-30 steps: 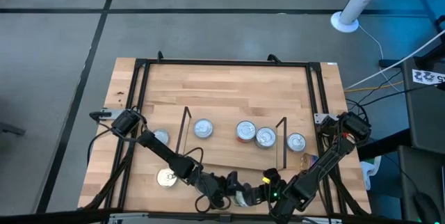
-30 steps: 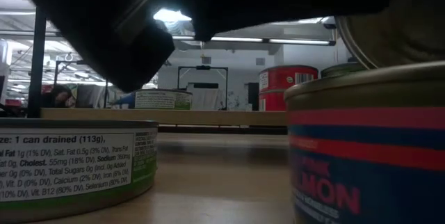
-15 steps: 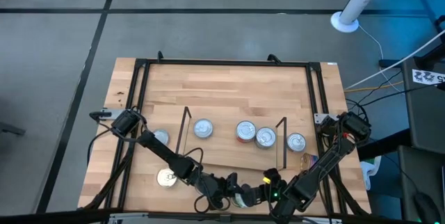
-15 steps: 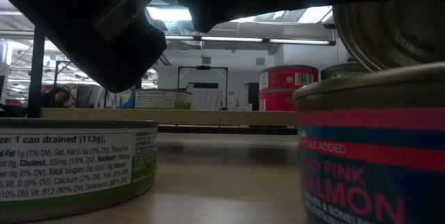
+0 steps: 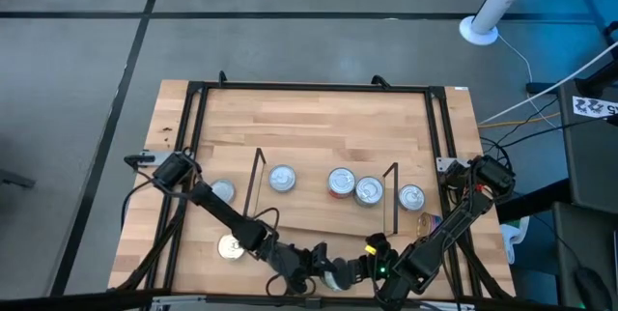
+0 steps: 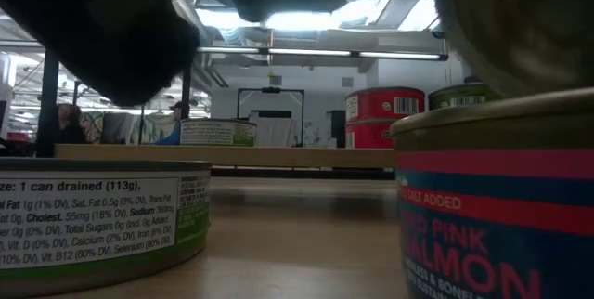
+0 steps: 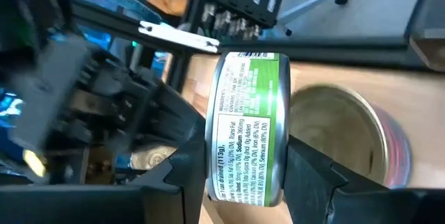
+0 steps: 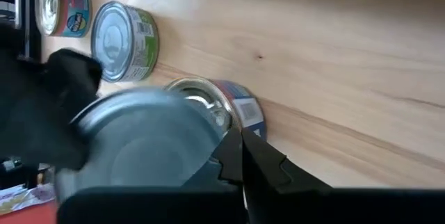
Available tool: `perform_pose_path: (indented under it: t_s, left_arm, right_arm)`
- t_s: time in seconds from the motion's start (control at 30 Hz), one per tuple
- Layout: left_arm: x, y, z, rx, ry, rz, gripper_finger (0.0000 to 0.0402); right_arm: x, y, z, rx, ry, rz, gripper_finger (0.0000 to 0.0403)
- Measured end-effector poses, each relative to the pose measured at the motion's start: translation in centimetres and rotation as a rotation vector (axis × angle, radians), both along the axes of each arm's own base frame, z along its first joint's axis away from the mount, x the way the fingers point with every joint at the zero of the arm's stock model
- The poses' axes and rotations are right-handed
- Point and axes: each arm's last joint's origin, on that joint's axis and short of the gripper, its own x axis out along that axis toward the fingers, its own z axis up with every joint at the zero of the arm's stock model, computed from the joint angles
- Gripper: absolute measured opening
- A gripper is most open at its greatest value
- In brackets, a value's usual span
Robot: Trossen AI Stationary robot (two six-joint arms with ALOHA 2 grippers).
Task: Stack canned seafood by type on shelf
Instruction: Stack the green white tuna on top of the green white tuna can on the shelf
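Observation:
My left gripper [image 5: 323,270] is near the table's front edge, shut on a green-labelled tin [image 7: 247,133] that stands on edge between its fingers. A pink salmon tin [image 7: 348,137] stands on the table just under it and also shows in the low view [image 6: 492,225]. My right gripper [image 8: 245,160] is shut, right beside the held tin [image 8: 146,140]; I cannot tell if it touches it. Tins stand in three spots on the shelf board [image 5: 309,205] between its black wire uprights. My left gripper pinches the green-labelled tin by its two flat faces, one finger [image 7: 177,175] on one face and one finger [image 7: 313,175] on the other. The label band [image 7: 243,175] shows between them. The tin is lifted clear of the table, tipped on edge above the salmon tin.
A gold-topped tin [image 5: 232,246] lies on the table left of the grippers. One tin [image 5: 222,191] stands left of the shelf and one [image 5: 411,196] right of it. A green-labelled tin [image 6: 93,225] stands close to the low camera. The black frame [image 5: 309,87] rims the table.
My left gripper has gone up a little with the green-labelled tin above the salmon tin. The salmon tin has slid slightly toward the table's right edge.

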Motion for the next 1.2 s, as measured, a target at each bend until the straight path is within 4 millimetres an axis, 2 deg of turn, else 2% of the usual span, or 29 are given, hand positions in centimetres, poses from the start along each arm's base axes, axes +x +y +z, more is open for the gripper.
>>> perform_pose_path:
  t_s: [0.37,0.6,0.8,0.93,1.2]
  left_arm:
    - [-0.7,-0.9,0.4,0.049,-0.045,0.073,0.0147]
    - [-1.3,-1.0,1.8,0.089,-0.093,0.168,0.015]
    - [-1.7,-0.4,3.5,0.125,-0.124,0.28,0.0152]
    - [-2.1,0.2,3.9,0.214,-0.114,0.384,0.0153]
    - [-3.3,1.5,5.5,0.283,-0.092,0.552,0.0154]
  right_arm:
    - [0.8,0.7,3.4,-0.097,-0.041,0.05,0.0005]
    - [0.8,0.5,6.1,-0.198,-0.016,0.06,0.0005]
    - [1.1,0.6,8.8,-0.288,-0.073,0.086,0.0005]
    - [1.4,0.7,10.4,-0.352,-0.119,0.12,0.0005]
    - [1.5,0.6,12.9,-0.504,-0.169,0.18,0.0005]
